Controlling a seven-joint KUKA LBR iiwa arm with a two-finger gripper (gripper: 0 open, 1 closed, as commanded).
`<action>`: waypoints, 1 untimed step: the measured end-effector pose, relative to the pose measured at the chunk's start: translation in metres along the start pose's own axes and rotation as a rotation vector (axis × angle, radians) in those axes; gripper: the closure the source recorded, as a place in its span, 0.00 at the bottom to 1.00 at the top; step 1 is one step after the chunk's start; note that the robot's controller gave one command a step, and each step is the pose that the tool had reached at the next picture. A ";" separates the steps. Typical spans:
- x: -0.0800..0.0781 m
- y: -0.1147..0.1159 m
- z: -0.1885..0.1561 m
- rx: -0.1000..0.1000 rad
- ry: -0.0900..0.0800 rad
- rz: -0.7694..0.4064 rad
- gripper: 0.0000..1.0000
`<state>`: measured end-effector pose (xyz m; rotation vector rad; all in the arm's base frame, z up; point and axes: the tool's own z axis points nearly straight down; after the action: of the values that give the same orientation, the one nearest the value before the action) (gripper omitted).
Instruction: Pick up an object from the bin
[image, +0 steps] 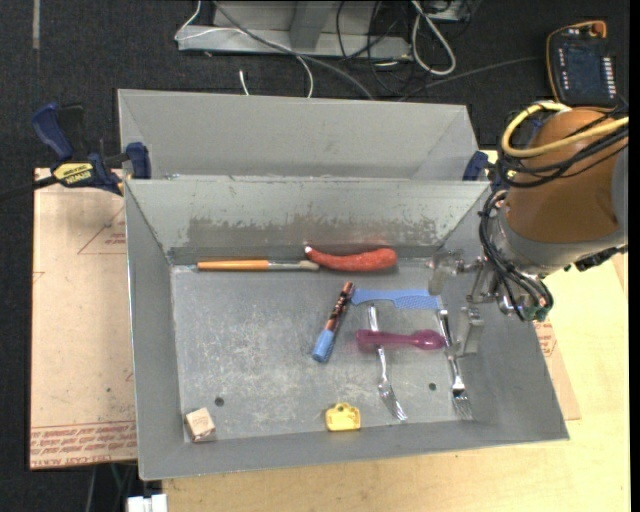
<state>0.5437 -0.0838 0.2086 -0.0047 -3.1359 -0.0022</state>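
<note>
I am hovering the gripper (457, 328) beside the purple spoon (398, 341), approach stage. I cannot tell its opening. Next, I judge, it needs lowering and closing.

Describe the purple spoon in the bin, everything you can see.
The purple spoon looks like plastic, one piece: a slim handle pointing to the view's left and a rounded bowl at the right. It lies flat on the bin floor, right of centre, crossing the handle of a silver fork. Whether its bowl touches the second metal utensil beside it is unclear.
</note>
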 end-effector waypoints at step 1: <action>-0.002 0.001 -0.004 0.001 -0.007 -0.003 0.00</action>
<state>0.5454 -0.0833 0.2124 0.0008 -3.1432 -0.0007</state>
